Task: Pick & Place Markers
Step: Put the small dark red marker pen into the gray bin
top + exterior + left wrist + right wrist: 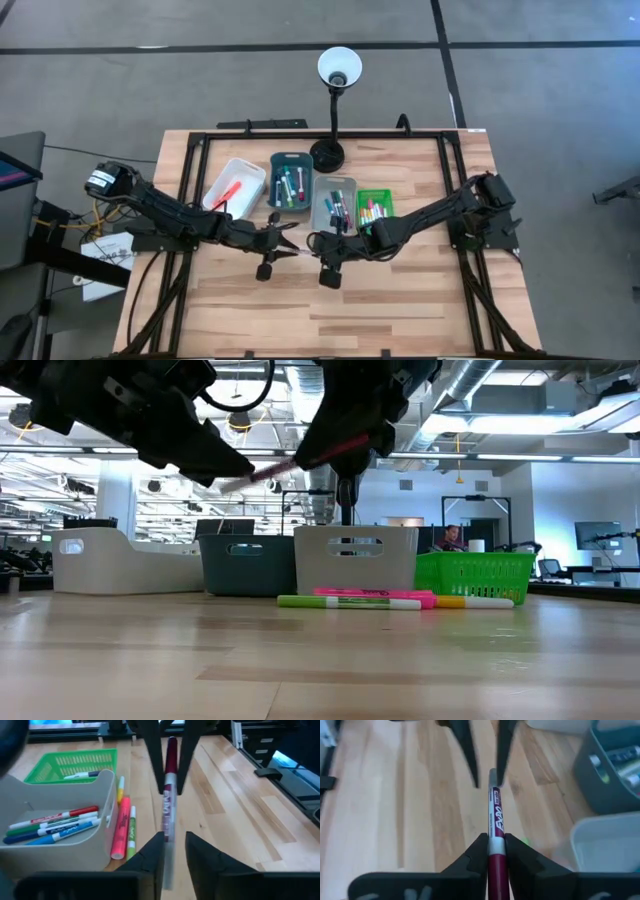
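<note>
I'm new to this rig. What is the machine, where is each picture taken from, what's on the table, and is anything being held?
Two dark robot arms work at a wooden table. One picture looks straight down, one looks level across the tabletop, and one comes from a camera on each arm's wrist. At the back of the table stand a lamp, a white tray, a dark teal tray, a grey tray and a green basket, all holding markers. A few loose markers lie in front of the grey tray. In mid-air the arms meet at a maroon-capped marker. The right tool pinches its cap end, and the left tool stands open around the other end.
</note>
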{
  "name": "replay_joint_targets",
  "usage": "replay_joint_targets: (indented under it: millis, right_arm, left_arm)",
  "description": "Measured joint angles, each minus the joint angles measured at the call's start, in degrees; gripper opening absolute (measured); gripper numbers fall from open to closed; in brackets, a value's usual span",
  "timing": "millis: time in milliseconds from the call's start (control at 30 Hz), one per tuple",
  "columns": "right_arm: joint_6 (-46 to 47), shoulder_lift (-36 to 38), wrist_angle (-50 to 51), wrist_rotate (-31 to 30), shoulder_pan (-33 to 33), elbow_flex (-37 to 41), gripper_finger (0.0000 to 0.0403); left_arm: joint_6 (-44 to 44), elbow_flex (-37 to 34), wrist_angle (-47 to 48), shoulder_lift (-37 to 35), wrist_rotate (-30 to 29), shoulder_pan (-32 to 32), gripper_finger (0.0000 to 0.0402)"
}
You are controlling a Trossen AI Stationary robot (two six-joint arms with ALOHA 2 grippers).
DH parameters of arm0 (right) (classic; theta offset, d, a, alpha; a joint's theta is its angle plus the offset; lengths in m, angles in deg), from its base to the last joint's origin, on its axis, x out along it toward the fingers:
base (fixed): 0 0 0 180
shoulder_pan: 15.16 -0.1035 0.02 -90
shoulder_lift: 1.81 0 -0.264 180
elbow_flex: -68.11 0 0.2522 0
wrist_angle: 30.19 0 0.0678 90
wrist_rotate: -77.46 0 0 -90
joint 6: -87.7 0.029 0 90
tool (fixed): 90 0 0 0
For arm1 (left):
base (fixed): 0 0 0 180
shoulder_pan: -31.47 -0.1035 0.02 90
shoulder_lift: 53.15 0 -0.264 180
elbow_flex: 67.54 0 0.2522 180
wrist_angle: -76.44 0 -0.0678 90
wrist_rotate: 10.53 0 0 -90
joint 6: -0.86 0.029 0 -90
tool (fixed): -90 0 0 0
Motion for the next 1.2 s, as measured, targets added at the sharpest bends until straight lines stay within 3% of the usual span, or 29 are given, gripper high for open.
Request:
replay_joint_targets:
  millis: [233,433,533,733,967,1200]
  right_arm:
    - [5.7,0.0,6.3,-1.2,1.3,0.0,0.003]
    - [15.1,0.0,12.3,-16.4,2.6,0.0,0.0047]
    - [22.0,0.0,18.5,-19.8,3.9,0.0,0.0049]
    - [34.5,0.0,29.7,-20.0,6.4,0.8,0.003]
    - [34.3,0.0,20.8,-17.5,8.3,5.6,0.0058]
    - [33.9,0.0,18.6,-15.3,9.8,7.0,0.0053]
  left_arm:
    - [-0.1,0.0,0.2,0.0,-2.9,0.0,0.0119]
    - [-0.3,0.0,0.3,0.0,-2.9,0.2,0.0135]
    - [-0.3,0.0,0.3,0.0,-2.9,0.2,0.0136]
    - [-0.3,0.0,0.3,0.0,-2.9,0.2,0.0136]
    - [-1.9,0.0,0.3,0.0,-2.9,0.2,0.0136]
    - [-2.1,0.0,0.2,0.0,-2.9,0.2,0.0136]
